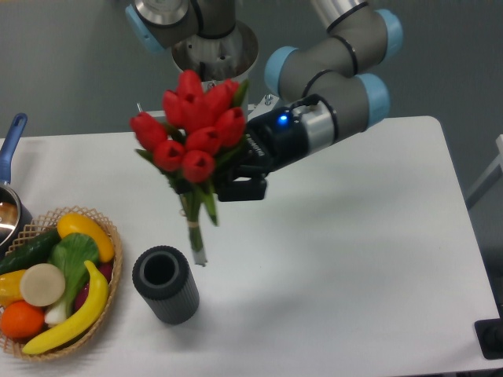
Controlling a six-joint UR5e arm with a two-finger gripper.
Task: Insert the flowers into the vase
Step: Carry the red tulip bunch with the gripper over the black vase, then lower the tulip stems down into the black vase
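Observation:
My gripper [233, 182] is shut on the flowers [195, 129], a bunch of red tulip buds with green leaves. It holds them in the air above the table, tilted, buds up and left. The bound green stems [195, 236] hang down, their end just above and right of the vase [165, 284]. The vase is a dark grey ribbed cylinder standing upright near the table's front left, its round mouth open and empty. The stem end is beside the mouth, not inside it.
A woven wicker basket [110, 271] with a yellow banana [75, 314], green vegetables and other fruit sits at the front left, close to the vase. A blue-handled metal pot [9, 196] is at the left edge. The arm's base [214, 47] stands behind the table.

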